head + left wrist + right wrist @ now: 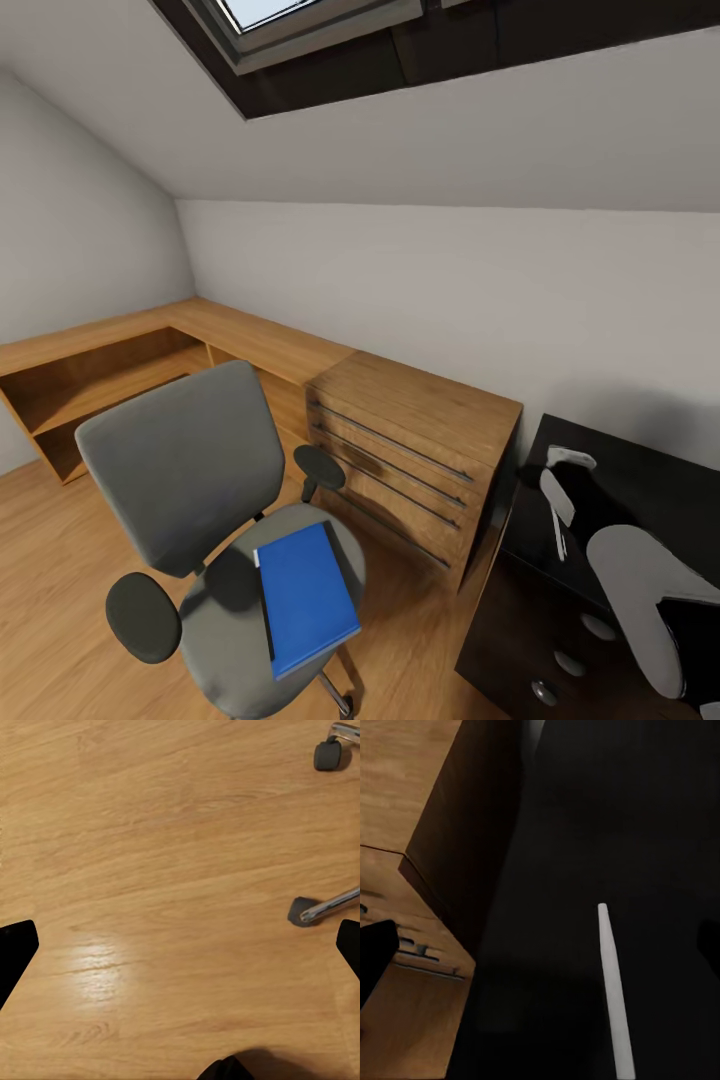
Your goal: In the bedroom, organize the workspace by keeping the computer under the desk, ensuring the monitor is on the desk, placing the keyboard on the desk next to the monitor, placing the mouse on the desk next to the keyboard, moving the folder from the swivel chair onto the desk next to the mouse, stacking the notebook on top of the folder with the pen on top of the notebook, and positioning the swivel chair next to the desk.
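Folder [305, 597] lies flat on chair [190, 470] seat, toward the seat's front edge, long axis running from chair back to front. Folder transfer looks to be in hand; next needs a reach to its edge. Pen [613, 990] lies on desk [555, 832], under right gripper [544, 945], jaws spread, empty. Left gripper [180, 945] released over floor [150, 832].

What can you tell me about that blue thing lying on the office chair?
It is a flat, bright blue rectangular folder with a dark spine along one long edge and a thin pale line of page edges at its far end. It looks smooth, like plastic or card, and lies closed and flat on the grey upholstered swivel chair's seat, turned at a slight angle, its near corner reaching over the seat's front edge. Nothing rests on it, and only the seat touches it.
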`<state>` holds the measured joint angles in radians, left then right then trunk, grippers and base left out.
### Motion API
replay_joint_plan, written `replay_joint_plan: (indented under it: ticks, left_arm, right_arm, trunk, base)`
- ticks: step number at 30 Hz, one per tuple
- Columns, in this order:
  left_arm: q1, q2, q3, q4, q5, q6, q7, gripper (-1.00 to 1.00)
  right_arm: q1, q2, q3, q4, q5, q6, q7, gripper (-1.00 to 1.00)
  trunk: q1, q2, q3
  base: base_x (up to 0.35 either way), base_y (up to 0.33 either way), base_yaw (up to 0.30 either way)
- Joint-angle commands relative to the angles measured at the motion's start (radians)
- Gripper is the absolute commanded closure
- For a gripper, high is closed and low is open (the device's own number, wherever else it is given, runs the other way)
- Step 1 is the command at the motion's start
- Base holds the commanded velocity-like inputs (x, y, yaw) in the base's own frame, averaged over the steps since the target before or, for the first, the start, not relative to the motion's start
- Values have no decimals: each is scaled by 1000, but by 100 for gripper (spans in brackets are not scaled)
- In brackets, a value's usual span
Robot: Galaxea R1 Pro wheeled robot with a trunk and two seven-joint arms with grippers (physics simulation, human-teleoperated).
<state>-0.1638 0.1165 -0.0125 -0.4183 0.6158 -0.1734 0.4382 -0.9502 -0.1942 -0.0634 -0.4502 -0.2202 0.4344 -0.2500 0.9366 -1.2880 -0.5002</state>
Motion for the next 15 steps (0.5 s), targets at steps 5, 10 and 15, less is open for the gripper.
replay_joint_plan:
  ticks: [5,10,15]
  left_arm:
    - [0,0,4,1,9,-5,2,-100]
    - [0,0,6,1,9,-5,2,-100]
    - [0,0,6,1,9,-5,2,-100]
  right_arm:
    - [137,12,0,-304,-12,137,-9,-100]
    - [283,54,0,-557,-12,191,-13,-100]
    - [350,101,1,-672,-10,220,-26,-100]
  trunk:
    - [0,-1,-1]
    - [0,-1,-1]
    - [0,-1,-1]
  base:
    - [0,0,0]
    - [0,0,0]
    - [0,0,35]
